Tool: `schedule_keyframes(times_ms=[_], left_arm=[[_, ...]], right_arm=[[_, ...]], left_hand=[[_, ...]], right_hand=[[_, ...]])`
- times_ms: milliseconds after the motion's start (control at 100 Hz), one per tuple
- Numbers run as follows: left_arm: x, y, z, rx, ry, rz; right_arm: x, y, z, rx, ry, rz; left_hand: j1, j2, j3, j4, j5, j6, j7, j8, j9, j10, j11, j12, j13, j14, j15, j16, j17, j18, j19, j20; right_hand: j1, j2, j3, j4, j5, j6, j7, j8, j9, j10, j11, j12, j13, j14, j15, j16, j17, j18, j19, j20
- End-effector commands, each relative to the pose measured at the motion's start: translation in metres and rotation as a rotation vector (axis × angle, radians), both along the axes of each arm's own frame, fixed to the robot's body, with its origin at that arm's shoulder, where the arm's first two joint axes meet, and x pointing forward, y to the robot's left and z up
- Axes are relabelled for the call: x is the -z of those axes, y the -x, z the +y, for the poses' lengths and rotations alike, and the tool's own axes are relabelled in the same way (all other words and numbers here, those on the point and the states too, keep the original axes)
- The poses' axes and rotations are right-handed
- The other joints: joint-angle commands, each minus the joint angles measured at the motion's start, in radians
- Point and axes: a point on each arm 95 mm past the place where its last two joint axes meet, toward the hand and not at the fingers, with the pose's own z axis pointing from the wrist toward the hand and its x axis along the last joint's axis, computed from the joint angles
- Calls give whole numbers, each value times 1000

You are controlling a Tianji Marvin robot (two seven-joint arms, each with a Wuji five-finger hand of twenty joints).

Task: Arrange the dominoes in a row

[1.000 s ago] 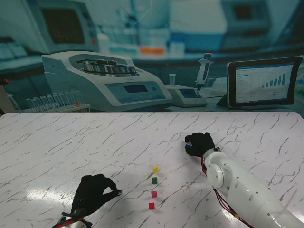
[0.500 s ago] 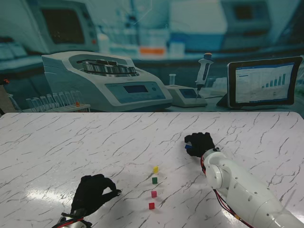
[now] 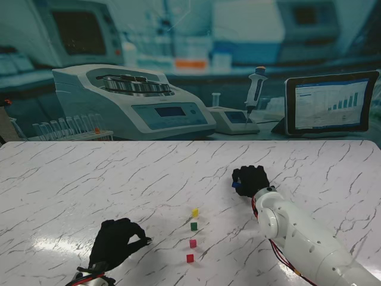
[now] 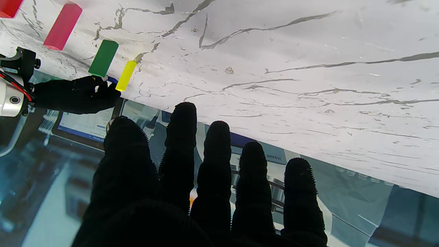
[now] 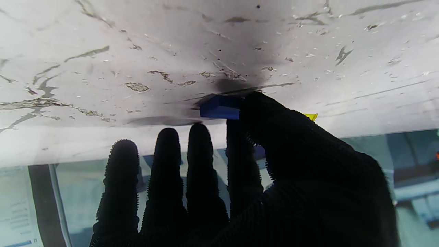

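Observation:
Four small dominoes stand in a row on the marble table: yellow [image 3: 194, 212] farthest from me, then green [image 3: 193, 226], pink [image 3: 193, 243] and red [image 3: 190, 258]. The left wrist view shows the same row, with yellow [image 4: 126, 75], green [image 4: 103, 58], pink [image 4: 62, 26] and red [image 4: 8, 7]. My right hand [image 3: 251, 179] is to the right of the row and beyond it. It is shut on a blue domino [image 5: 219, 107], pinched between thumb [image 5: 271, 120] and index finger close to the table top. My left hand [image 3: 117, 241] rests open to the left of the row, holding nothing.
Lab equipment is pictured on the backdrop behind the table: a centrifuge [image 3: 134, 98], a pipette on a stand [image 3: 255, 89] and a tablet [image 3: 330, 102]. Bare marble [image 3: 89, 179] lies between the row and the far edge.
My right hand with the blue domino has shifted only a trace. The left hand and the four standing dominoes have not moved.

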Motion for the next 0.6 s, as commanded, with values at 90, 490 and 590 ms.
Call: schedule_keyframes(times_ms=[90, 490, 590], left_arm=[[3, 4, -4, 19, 22, 10], [4, 4, -3, 17, 26, 11], [4, 4, -4, 16, 27, 13]], right_arm=[[40, 27, -4, -2, 19, 101], [39, 31, -2, -3, -18, 104], [36, 32, -2, -3, -23, 105]], left_hand=[[18, 13, -5, -11, 14, -30, 13, -13, 17, -22, 18, 12, 4, -20, 19, 12, -8, 6, 28, 22], [36, 21, 0, -13, 17, -29, 11, -14, 20, -20, 19, 12, 5, -19, 20, 12, -8, 5, 30, 22], [52, 20, -1, -18, 18, -30, 12, -16, 20, -18, 19, 12, 5, -21, 20, 12, -9, 5, 30, 22]], right_hand=[[78, -62, -3, -65, 40, -61, 150, 20, 107, -11, 209, 112, 28, -2, 50, 32, 8, -50, 37, 5], [120, -69, 42, -74, 65, -112, 333, 116, 131, -16, 289, 216, 45, 0, 65, 38, 12, -37, 46, 0], [122, -70, 45, -77, 47, -121, 373, 153, 117, -16, 304, 243, 41, 3, 63, 38, 11, -33, 45, -3]])
